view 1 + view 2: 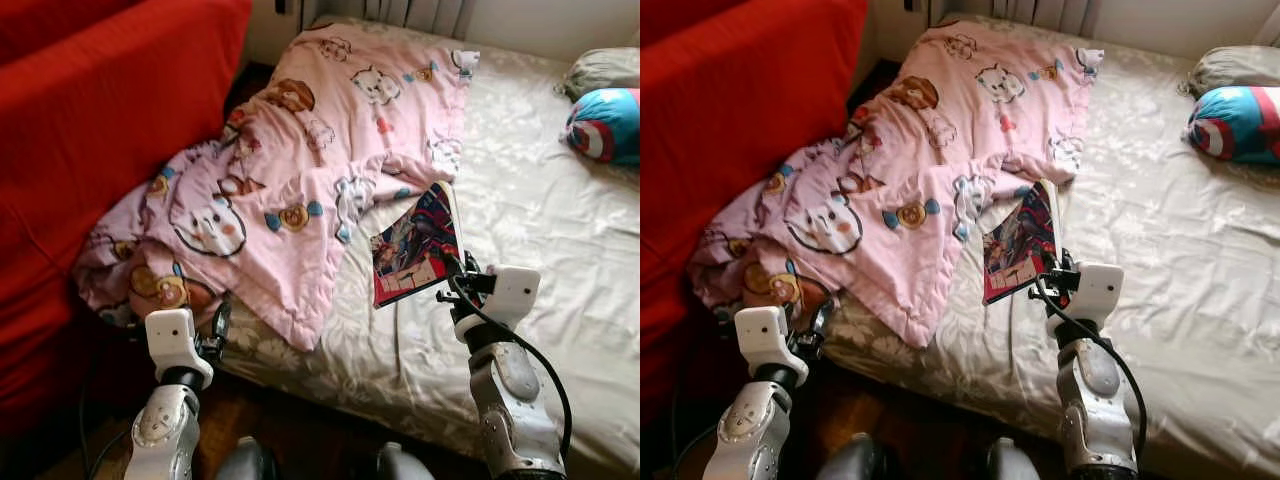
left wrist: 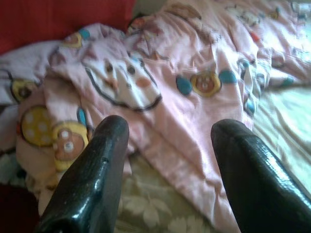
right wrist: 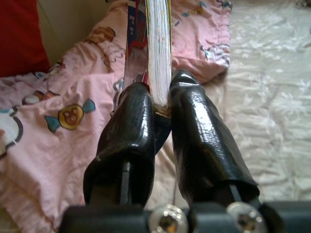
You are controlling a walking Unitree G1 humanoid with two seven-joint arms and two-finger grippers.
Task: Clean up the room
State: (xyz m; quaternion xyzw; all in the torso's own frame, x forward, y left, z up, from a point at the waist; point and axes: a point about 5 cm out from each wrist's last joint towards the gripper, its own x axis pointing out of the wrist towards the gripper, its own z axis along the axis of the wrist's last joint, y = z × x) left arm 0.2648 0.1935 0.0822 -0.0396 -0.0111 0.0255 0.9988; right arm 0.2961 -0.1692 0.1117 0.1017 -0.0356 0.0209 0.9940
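Note:
A colourful comic book [image 1: 413, 248] is held up tilted above the bed, next to the pink cartoon blanket [image 1: 300, 170]. My right gripper [image 1: 454, 272] is shut on the book's near corner; the right wrist view has both black fingers [image 3: 194, 131] pinching the white page edges of the book [image 3: 158, 53]. My left gripper [image 1: 218, 328] hovers open at the bed's near left corner, just short of the blanket's hanging edge. In the left wrist view its two fingers [image 2: 92, 179] stand wide apart with the blanket [image 2: 160, 92] beyond them.
A red sofa [image 1: 90, 150] stands close on the left of the bed. The cream floral bedsheet [image 1: 540, 240] is bare on the right side. A blue, red and white round cushion [image 1: 610, 125] and a grey pillow [image 1: 603, 68] lie at the far right corner.

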